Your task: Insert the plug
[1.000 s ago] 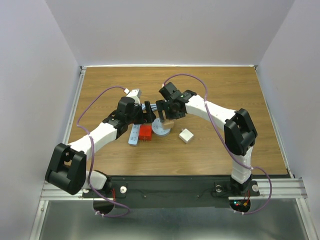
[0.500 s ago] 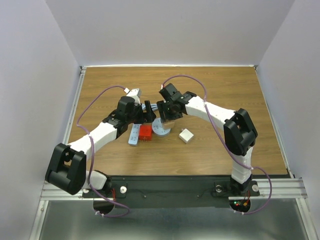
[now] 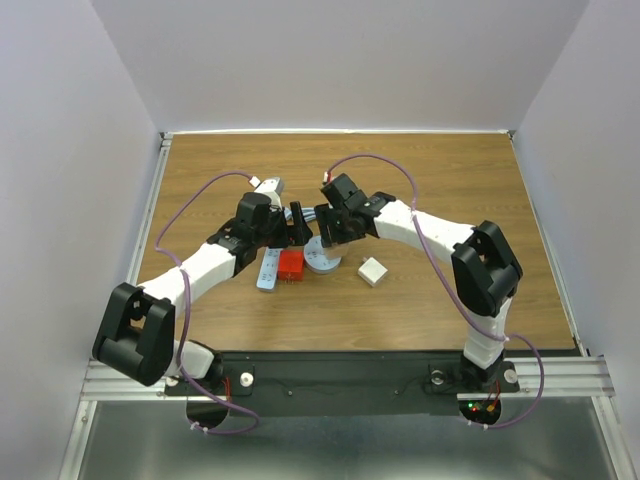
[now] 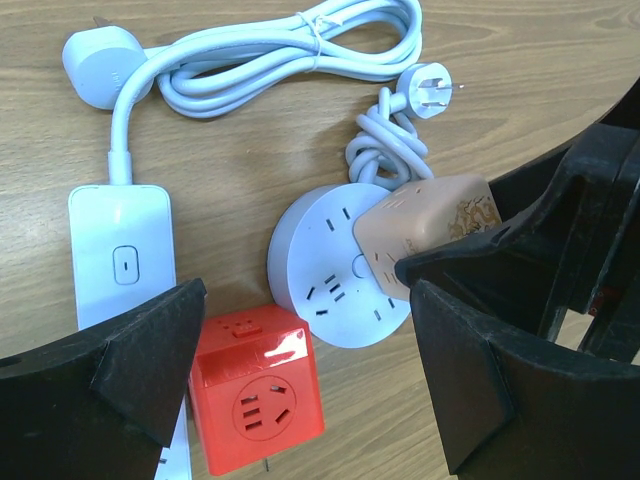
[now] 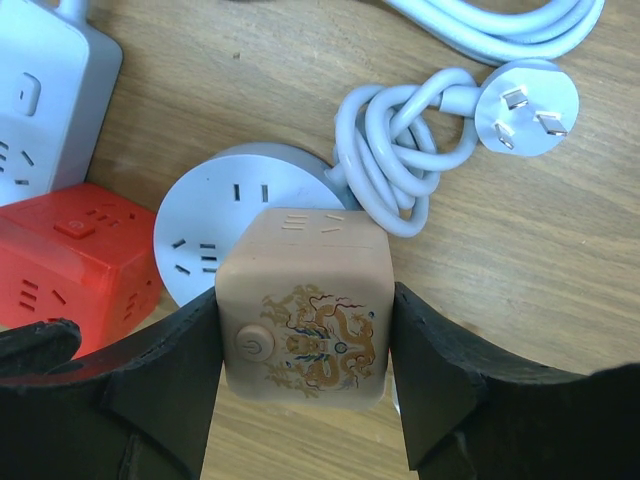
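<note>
Jaws of my right pincer (image 5: 305, 345) pinched the tan cube plug (image 5: 305, 300) by its sides, holding it over the round white socket (image 5: 215, 215); whether they touched I could not tell. My left pincer (image 4: 305, 335) hung spread and empty above the red cube socket (image 4: 258, 400), beside the white power strip (image 4: 122, 255) on the bench (image 4: 560, 60).

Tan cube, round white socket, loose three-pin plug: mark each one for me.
tan cube (image 5: 305, 300), right wrist view, on its dragon-printed face.
round white socket (image 4: 318, 258), left wrist view, on its top face.
three-pin plug (image 5: 527, 108), right wrist view, on its pinned face.
</note>
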`<state>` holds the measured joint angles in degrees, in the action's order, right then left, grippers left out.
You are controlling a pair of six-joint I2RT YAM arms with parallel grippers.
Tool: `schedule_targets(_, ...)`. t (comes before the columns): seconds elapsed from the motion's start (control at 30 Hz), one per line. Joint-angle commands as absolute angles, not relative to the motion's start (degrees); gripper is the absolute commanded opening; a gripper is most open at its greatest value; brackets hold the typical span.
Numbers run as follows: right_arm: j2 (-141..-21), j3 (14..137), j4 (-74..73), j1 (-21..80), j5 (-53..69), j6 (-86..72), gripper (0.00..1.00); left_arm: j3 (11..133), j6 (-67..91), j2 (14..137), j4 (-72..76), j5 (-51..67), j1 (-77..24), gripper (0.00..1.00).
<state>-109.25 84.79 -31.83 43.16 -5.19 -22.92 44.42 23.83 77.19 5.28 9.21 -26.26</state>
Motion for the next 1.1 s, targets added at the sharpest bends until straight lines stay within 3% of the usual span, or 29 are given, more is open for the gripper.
schedule_targets(0.0, -112.1, 78.2, -32.8, 44.5, -5.5, -24.3, 0.00, 46.9, 23.2, 76.9, 5.9, 9.4, -26.4, 0.95)
schedule_targets(0.43, -114.2, 69.9, -26.9, 45.4, -5.4, -25.4, 0.00, 47.7, 23.0, 77.3, 6.6, 9.8, -25.9, 0.95)
schedule_targets(0.83, -104.6, 73.3, -34.0, 41.4, -21.3, -25.2, 0.00, 48.5, 22.5, 77.2, 8.1, 10.3, -25.9, 0.95)
schedule_targets(1.07, -102.1, 72.9, -36.8, 37.2, -24.3, -24.2, 0.00, 47.8, 22.3, 76.5, 8.4, 9.8, -25.9, 0.95)
